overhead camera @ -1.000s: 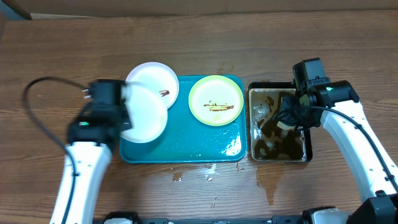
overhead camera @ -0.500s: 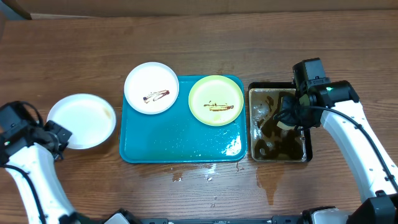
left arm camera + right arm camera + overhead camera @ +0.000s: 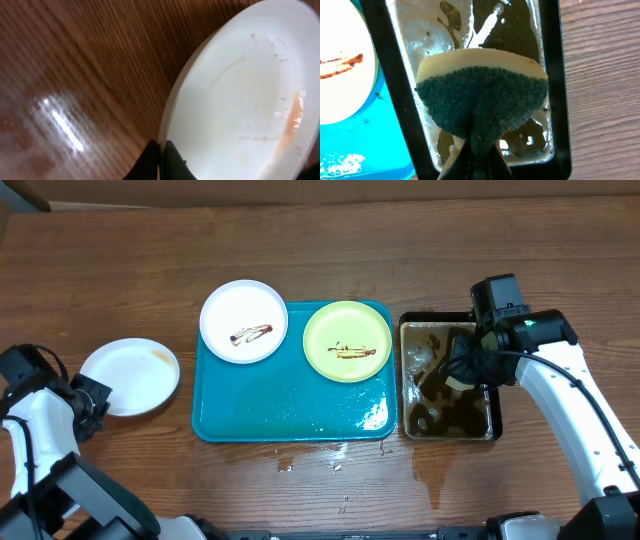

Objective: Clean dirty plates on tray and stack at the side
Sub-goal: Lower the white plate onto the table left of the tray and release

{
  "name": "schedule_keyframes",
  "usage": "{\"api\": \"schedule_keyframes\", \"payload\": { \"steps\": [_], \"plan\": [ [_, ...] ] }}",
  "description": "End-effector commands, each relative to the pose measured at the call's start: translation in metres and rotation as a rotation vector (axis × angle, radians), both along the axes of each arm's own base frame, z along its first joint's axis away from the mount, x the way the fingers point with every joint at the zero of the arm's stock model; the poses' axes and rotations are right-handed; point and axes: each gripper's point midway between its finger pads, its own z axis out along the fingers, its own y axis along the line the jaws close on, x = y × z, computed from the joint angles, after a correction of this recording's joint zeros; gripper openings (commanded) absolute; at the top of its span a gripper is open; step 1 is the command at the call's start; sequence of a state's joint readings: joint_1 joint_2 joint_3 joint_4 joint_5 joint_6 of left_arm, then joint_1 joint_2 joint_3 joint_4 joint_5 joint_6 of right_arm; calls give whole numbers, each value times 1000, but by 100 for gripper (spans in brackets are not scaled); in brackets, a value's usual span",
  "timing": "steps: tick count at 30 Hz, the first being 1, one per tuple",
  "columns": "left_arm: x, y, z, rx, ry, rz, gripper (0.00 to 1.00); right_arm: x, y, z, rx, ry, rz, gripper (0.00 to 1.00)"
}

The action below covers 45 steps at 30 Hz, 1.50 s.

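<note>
The teal tray [image 3: 290,405] holds a white plate [image 3: 243,321] with a brown smear at its back left and a yellow-green plate [image 3: 347,341] with a brown smear at its back right. A second white plate [image 3: 130,377] lies left of the tray, low over the wood. My left gripper [image 3: 85,395] is shut on its near rim. The left wrist view shows the gripper [image 3: 161,147] pinching that plate [image 3: 240,95], which has faint orange streaks. My right gripper [image 3: 462,370] is shut on a green and yellow sponge [image 3: 480,100] over the black pan [image 3: 497,415].
The black pan [image 3: 563,100] holds brown water and stands against the tray's right edge [image 3: 365,145]. Spilt water and drops [image 3: 430,470] lie on the wood in front of the pan and tray. A cardboard wall runs along the table's back edge.
My left arm has carried the white plate off the tray's left edge, out to the left and down towards the table. The right arm and sponge have not moved.
</note>
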State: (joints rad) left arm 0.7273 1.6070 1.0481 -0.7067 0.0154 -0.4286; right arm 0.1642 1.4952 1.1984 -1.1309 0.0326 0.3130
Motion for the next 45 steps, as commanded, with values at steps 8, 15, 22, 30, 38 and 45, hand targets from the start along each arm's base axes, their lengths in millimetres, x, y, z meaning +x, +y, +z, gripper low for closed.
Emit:
{"api": "schedule_keyframes", "payload": {
  "steps": [8,15,22,30,38,45],
  "plan": [
    [34,1,8,-49,-149,-38,27,-1,0,3,5,-10,2,4],
    [89,-63,52,-275,-443,-329,42,-1,0,3,8,-9,6,4],
    [117,-119,48,-128,-368,-653,55,-1,0,3,8,-8,5,4],
    [160,-150,55,179,-320,-813,60,-7,0,2,4,15,6,4],
    [192,-166,47,266,-361,-853,60,-7,-1,2,4,17,6,4],
    [202,-168,11,236,-333,-864,61,-7,-1,2,4,17,6,4]
  ]
}}
